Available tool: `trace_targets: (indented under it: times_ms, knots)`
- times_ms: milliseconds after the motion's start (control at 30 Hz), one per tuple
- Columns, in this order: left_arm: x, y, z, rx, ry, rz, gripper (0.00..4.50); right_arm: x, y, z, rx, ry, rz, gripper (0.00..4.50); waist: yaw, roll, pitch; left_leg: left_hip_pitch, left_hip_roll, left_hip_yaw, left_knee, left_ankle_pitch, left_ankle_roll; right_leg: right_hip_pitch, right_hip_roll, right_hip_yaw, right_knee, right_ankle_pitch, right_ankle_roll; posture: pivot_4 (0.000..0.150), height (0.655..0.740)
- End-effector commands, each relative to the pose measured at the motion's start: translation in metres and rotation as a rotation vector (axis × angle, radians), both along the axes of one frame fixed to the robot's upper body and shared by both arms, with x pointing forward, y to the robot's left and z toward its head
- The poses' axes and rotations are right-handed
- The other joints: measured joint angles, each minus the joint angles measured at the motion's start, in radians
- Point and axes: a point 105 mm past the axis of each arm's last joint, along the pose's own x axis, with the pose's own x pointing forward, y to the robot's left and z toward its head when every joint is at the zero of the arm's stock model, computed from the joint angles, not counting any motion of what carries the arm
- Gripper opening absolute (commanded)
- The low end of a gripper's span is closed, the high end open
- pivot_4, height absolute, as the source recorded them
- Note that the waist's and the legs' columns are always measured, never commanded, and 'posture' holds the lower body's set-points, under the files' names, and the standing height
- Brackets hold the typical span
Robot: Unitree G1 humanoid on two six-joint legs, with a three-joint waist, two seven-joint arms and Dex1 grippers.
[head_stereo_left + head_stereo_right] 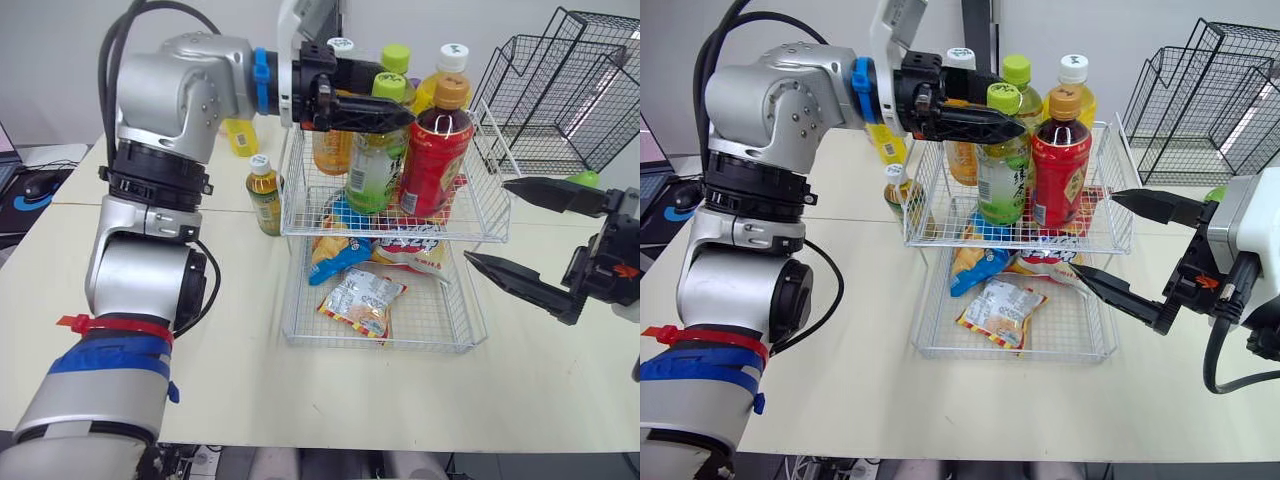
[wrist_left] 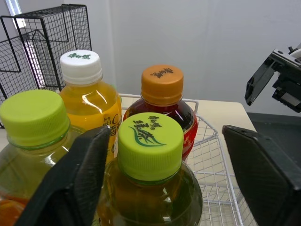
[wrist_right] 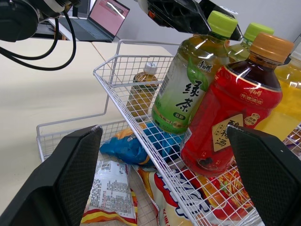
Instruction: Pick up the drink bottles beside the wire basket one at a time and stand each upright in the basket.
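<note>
A green-tea bottle with a lime cap stands upright in the top tier of the white wire basket. My left gripper is open, with one finger on each side of this bottle's neck. Beside it stand a red bottle with an orange cap, a yellow bottle with a white cap, and other bottles behind. One small tea bottle stands on the table to the left of the basket. My right gripper hangs open to the right of the basket, holding nothing.
The basket's lower tier holds snack bags. Black wire racks stand at the back right. A small yellow item lies behind the left arm. A laptop sits on the far table.
</note>
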Motion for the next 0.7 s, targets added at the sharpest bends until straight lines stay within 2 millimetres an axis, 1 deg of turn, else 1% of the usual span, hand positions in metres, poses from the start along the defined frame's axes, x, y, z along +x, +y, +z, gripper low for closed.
trace_targets:
  times_ms: [33, 200, 267, 433, 533, 700]
  knots:
    - [-0.015, 0.016, 0.029, -0.048, -0.089, -0.019, 4.45, -0.005, 0.001, 0.006, -0.011, -0.039, 0.003, 4.50, -0.002, 0.000, 0.000, 0.000, 0.000, 0.000, 0.000, 0.000, 0.000, 0.000, 0.000, 0.000, 0.000, 0.000, 0.000, 0.150, 0.7360]
    - [-0.029, 0.049, 0.041, -0.070, -0.110, 0.003, 4.45, -0.006, 0.002, 0.005, -0.006, -0.038, 0.008, 4.50, -0.002, 0.000, 0.000, 0.000, 0.001, 0.000, 0.000, 0.000, 0.000, 0.000, 0.000, 0.000, 0.000, 0.000, 0.000, 0.150, 0.7360]
    - [-0.030, 0.063, 0.043, -0.077, -0.123, 0.060, 4.45, -0.006, 0.003, 0.003, -0.005, -0.034, 0.014, 4.50, -0.002, 0.000, 0.000, 0.000, 0.001, 0.000, 0.000, 0.000, 0.000, 0.000, 0.000, 0.000, 0.000, 0.000, 0.000, 0.150, 0.7360]
    - [-0.017, 0.092, 0.046, -0.138, -0.191, 0.262, 4.45, -0.005, 0.012, -0.003, 0.009, -0.020, 0.058, 4.50, 0.001, 0.000, 0.000, 0.003, 0.001, -0.001, 0.000, 0.000, 0.000, 0.003, 0.000, -0.001, 0.000, 0.000, 0.000, 0.150, 0.7360]
    - [-0.008, 0.111, 0.036, -0.137, -0.211, 0.374, 4.45, -0.004, 0.014, -0.004, 0.013, -0.021, 0.065, 4.50, 0.001, 0.001, 0.000, 0.003, 0.001, -0.001, 0.002, 0.000, 0.000, 0.003, 0.000, -0.001, 0.001, 0.000, 0.000, 0.150, 0.7360]
    - [0.018, 0.149, 0.010, -0.137, -0.253, 0.608, 4.45, -0.005, 0.017, -0.005, 0.034, -0.037, 0.067, 4.50, 0.002, 0.000, 0.000, 0.003, 0.002, -0.002, 0.001, 0.000, 0.000, 0.003, 0.000, -0.002, 0.001, 0.000, 0.000, 0.150, 0.7360]
